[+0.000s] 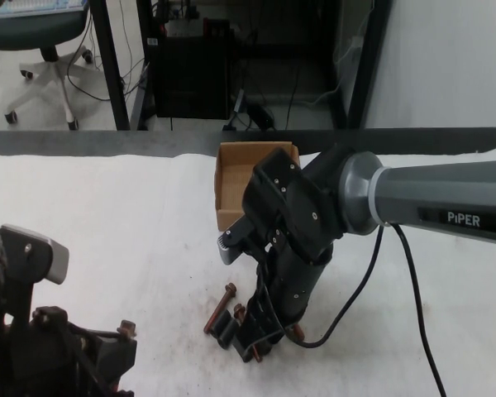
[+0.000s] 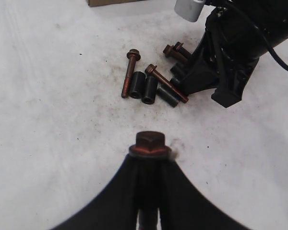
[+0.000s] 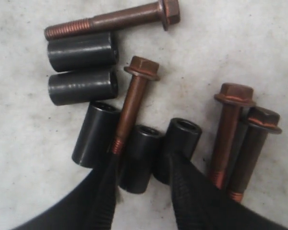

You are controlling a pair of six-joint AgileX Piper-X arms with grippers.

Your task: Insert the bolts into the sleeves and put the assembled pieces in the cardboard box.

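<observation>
Hiding its shank, the left gripper [image 2: 150,163] is clamping a bolt [image 2: 152,143], head alone showing. The right gripper [image 3: 139,175] is straddling a sleeve [image 3: 138,153], fingers [image 3: 103,196] parted, in the pile [image 1: 227,318] at the high view's lower centre. Its arm [image 1: 430,198] is covering the near right corner of the cardboard box [image 1: 231,178]. White bench [image 1: 107,215] is stretching leftward.

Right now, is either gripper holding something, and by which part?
The left gripper holds a bolt by its shank, just under the head. The right gripper straddles a sleeve; whether it grips cannot be told.
</observation>
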